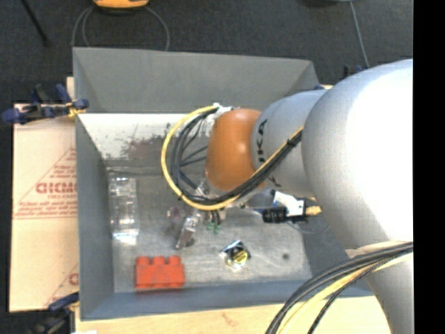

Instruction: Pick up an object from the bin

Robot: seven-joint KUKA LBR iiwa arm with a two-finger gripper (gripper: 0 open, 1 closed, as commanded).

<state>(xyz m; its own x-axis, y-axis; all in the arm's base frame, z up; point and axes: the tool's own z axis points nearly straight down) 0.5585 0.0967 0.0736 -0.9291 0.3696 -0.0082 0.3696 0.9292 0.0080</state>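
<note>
I cannot tell whether my hand (185, 234) is clenched or released, low over the middle of the bin (90, 186), so I'd centre it squarely on the nearby red brick (159, 272) by the lower-left corner before closing.

A small yellow-and-black thing (235, 254), perhaps a clip, lies near a flat orange-red brick (159, 272).

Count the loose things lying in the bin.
3: a clear plastic piece at the left, a red toy brick at the front left, a small black-and-yellow thing at the front middle. The arm may hide more.
</note>
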